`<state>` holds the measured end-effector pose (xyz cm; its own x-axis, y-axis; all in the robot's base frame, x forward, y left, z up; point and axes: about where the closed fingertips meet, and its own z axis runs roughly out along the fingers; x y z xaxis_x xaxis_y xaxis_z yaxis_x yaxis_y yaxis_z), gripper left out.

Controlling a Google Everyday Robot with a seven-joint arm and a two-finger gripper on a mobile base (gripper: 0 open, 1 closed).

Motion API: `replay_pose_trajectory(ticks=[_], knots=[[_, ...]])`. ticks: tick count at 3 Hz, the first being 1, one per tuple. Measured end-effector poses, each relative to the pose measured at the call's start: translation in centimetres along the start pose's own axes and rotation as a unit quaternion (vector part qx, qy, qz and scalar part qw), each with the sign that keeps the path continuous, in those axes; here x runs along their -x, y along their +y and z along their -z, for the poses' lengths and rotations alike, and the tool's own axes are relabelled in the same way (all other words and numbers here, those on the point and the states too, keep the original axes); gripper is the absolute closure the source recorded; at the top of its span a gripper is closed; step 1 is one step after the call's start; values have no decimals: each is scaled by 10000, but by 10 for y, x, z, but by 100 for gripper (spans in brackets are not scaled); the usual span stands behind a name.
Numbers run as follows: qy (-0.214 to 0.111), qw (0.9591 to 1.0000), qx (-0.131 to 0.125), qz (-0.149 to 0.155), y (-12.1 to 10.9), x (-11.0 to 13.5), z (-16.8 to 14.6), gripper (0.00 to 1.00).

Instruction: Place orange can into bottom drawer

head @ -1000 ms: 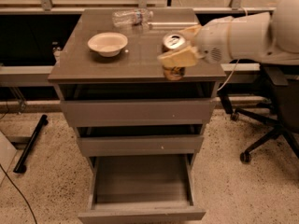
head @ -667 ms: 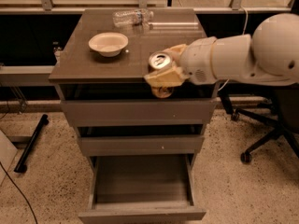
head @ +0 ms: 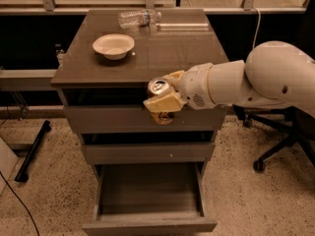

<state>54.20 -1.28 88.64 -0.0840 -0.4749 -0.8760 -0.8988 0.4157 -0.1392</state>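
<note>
The gripper (head: pixel 161 96) hangs in front of the cabinet (head: pixel 167 53), just past the front edge of its top and level with the uppermost drawer front. Its pale yellow fingers (head: pixel 166 103) are clenched around the orange can (head: pixel 158 87), one on each side. The can is off the cabinet's top and tilted, with its silver pull-tab end facing up and toward the camera. The white arm (head: pixel 256 80) reaches in from the cabinet's right side.

At the foot of the cabinet, the bottom drawer (head: pixel 150 193) stands pulled out, showing a plain grey interior. It lies directly below the held can and well apart from it. The two shallower drawers above it are each slightly ajar.

On the cabinet's top, a cream bowl (head: pixel 113 45) sits toward the left. A clear plastic bottle (head: pixel 139 18) lies on its side near the back edge. An office chair's wheeled base (head: pixel 280 149) stands on the speckled floor to the right of the cabinet.
</note>
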Motion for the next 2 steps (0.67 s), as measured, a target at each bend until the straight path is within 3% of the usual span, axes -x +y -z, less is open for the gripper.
replay_pose_trajectory(ticks=[1,2], knots=[[22,9999,104,127,1,-5,-13,100],[-292,9995,108,-8,7,-31,-30,100]])
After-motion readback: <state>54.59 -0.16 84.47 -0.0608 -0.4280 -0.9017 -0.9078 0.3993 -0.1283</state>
